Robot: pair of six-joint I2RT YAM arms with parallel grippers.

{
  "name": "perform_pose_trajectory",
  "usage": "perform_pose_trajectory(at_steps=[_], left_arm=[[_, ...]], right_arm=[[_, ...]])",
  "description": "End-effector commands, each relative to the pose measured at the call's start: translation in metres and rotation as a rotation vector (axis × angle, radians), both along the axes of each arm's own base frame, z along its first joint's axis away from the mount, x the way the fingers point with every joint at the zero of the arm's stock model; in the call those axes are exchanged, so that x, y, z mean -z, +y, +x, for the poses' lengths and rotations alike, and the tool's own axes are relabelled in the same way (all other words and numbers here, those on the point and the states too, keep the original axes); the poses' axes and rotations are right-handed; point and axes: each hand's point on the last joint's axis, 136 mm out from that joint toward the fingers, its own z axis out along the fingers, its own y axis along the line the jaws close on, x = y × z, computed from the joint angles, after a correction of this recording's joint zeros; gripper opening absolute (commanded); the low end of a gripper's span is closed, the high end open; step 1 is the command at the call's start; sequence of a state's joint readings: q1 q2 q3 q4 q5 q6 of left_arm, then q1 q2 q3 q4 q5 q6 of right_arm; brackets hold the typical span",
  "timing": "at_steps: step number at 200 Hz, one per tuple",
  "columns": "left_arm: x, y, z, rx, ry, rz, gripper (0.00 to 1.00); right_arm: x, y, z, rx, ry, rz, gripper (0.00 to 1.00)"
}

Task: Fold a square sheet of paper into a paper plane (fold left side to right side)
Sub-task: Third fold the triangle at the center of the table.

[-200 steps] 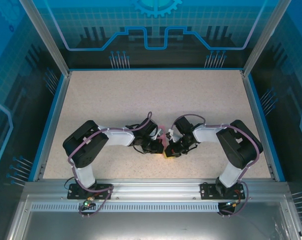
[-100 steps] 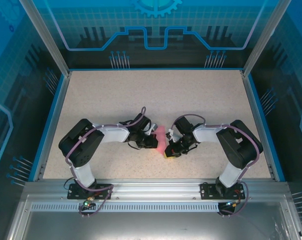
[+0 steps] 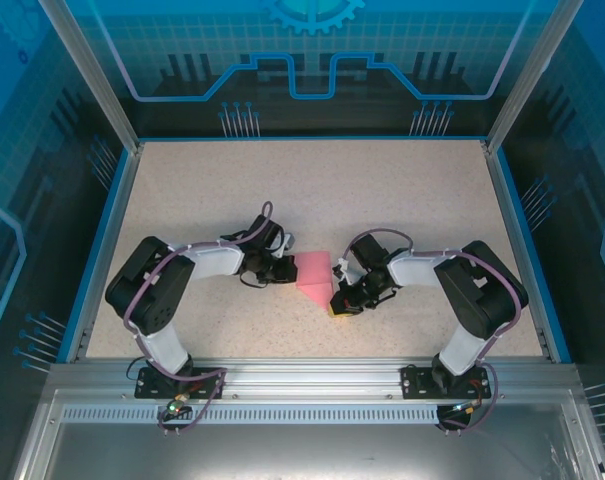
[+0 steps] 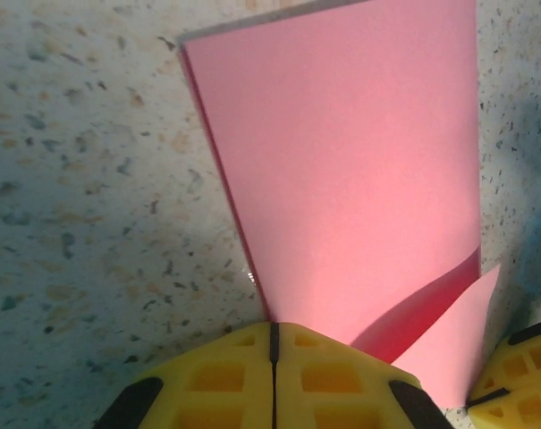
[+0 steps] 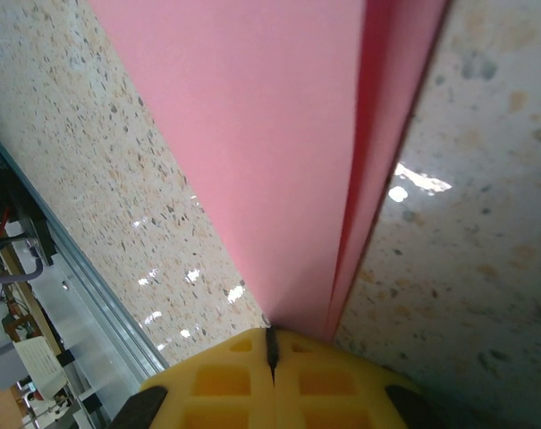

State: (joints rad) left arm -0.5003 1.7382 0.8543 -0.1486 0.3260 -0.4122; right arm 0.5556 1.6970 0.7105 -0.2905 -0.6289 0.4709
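The square sheet of paper (image 3: pixel 314 270), pink and folded into a wedge that narrows toward the near side, lies flat on the speckled table between my two grippers. My left gripper (image 3: pixel 285 268) is shut, its tips resting at the paper's left folded edge (image 4: pixel 243 232). In the left wrist view the top layer (image 4: pixel 359 161) lifts slightly near the narrow end. My right gripper (image 3: pixel 334 303) is shut with its tips on the paper's near point. In the right wrist view the paper (image 5: pixel 270 134) fans away from the closed yellow fingertips (image 5: pixel 225 380).
The table (image 3: pixel 312 190) is bordered by a blue rim (image 3: pixel 102 240) and by transparent walls on aluminium posts. A metal rail (image 3: pixel 312 375) carrying both arm bases runs along the near edge. The right gripper's yellow finger (image 4: pixel 520 366) shows beside the paper's corner.
My left gripper slid left and slightly away across the paper, uncovering most of the pink wedge. The right gripper and the paper's near point stayed put.
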Motion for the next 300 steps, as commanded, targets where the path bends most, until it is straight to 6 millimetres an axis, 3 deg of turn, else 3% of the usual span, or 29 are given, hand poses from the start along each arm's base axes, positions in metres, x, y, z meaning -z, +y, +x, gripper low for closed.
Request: perform_pose_trajectory(at_steps=[1,31,66,90,110,144,173,220,250,276,300], left_arm=[[0.000,0.019,-0.001,-0.022,-0.008,0.041,0.10],[-0.032,0.018,0.003,-0.048,-0.056,-0.016,0.20],[-0.065,0.015,-0.005,-0.132,-0.062,-0.121,0.40],[-0.065,0.011,-0.019,-0.211,0.011,-0.224,0.51],[-0.061,0.007,-0.029,-0.238,0.060,-0.277,0.55],[-0.052,0.001,-0.038,-0.238,0.094,-0.282,0.57],[-0.050,-0.014,-0.043,-0.195,0.115,-0.305,0.52],[-0.044,-0.044,-0.051,-0.110,0.147,-0.298,0.25],[-0.036,-0.059,-0.055,-0.070,0.173,-0.298,0.22],[-0.033,-0.062,-0.051,-0.071,0.176,-0.294,0.21],[-0.033,-0.065,-0.051,-0.066,0.176,-0.296,0.21]], right_arm=[[0.038,-0.039,-0.028,0.020,0.082,-0.201,0.00],[0.013,-0.024,-0.010,0.015,-0.020,-0.103,0.02],[-0.028,-0.019,0.015,0.015,-0.223,-0.060,0.24],[-0.050,-0.025,0.031,0.014,-0.374,-0.084,0.35],[-0.062,-0.025,0.039,-0.007,-0.464,-0.083,0.45],[-0.061,-0.011,0.051,-0.078,-0.506,-0.039,0.51],[-0.061,0.006,0.058,-0.110,-0.491,0.005,0.51],[-0.067,-0.003,0.048,-0.079,-0.486,-0.018,0.38],[-0.071,-0.007,0.028,-0.078,-0.439,0.010,0.32],[-0.071,0.014,0.011,-0.089,-0.338,0.143,0.24],[-0.056,0.026,0.012,-0.099,-0.273,0.123,0.19]])
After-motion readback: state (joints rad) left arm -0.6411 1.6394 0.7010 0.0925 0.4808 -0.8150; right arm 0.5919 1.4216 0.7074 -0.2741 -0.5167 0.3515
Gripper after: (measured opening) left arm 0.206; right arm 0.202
